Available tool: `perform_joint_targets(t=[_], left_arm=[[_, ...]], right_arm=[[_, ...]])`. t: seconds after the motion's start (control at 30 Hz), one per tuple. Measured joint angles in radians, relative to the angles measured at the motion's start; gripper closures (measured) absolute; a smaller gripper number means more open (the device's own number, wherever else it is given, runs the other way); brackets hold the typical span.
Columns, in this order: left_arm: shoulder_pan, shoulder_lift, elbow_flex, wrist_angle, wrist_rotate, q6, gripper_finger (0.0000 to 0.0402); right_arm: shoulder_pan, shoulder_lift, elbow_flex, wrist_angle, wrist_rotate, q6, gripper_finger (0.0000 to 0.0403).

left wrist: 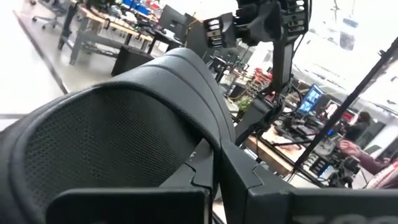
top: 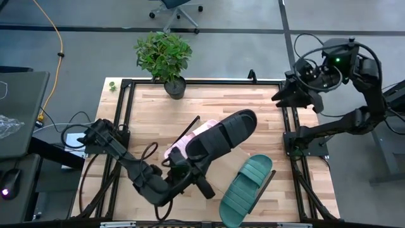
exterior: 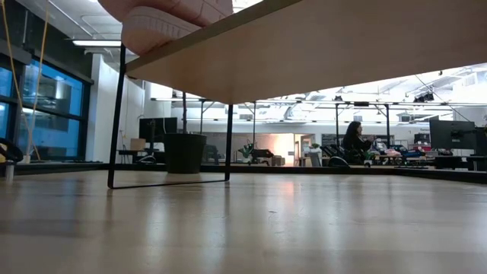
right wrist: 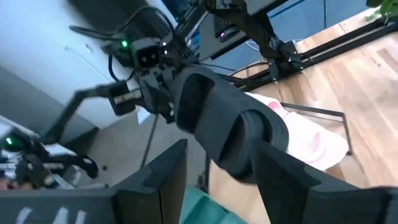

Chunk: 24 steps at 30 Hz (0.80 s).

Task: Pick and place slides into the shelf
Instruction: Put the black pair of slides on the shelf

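Left pincer is clamped tight on the heel end of the black slide, which it carries clear of the counter, toe pointing up and toward the far right corner; in the left wrist view the ribbed strap fills the frame between the dark fingers. Directly under the black slide lies the pink slide, already on the shelf, whose plank and thin black frame show from beneath in the low view. Green slide rests on the counter near the front right, right beside the shelf. Right pincer waits at the far right edge, jaws part open, holding nothing. Judgement: the step is placing the black slide on the shelf. Do it well by moving it sideways off the pink one to bare plank, levelling the sole, lowering until it sits flat, then releasing. Risk: the heel grip is off-centre, so the toe may swing or catch the pink slide.
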<state>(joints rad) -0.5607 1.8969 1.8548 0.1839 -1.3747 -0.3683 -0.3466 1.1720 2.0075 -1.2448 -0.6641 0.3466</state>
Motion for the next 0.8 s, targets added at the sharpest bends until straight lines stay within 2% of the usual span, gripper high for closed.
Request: perform_joint_targets(t=[0.2, 0.33, 0.47, 0.57, 0.8], left_arm=[[0.035, 0.0, 0.038, 0.06, 0.08, 0.144, 0.0402], [0.044, -0.001, 0.065, 0.12, 0.101, 0.266, 0.0402], [0.044, -0.001, 0.097, 0.12, 0.109, 0.318, 0.0402], [0.044, -0.002, 0.099, 0.121, 0.111, 0.323, 0.0402], [0.044, -0.002, 0.099, 0.122, 0.127, 0.32, 0.0402]], right_arm=[[0.0, 0.007, 0.0, 0.004, -0.002, 0.087, 0.0236], [0.0, 0.006, 0.0, -0.002, 0.01, 0.088, 0.0235], [0.0, 0.006, 0.0, -0.008, 0.025, 0.073, 0.0227], [0.0, 0.007, 0.0, -0.008, 0.036, 0.064, 0.0202], [0.0, 0.029, 0.0, -0.033, 0.042, 0.071, 0.0113]])
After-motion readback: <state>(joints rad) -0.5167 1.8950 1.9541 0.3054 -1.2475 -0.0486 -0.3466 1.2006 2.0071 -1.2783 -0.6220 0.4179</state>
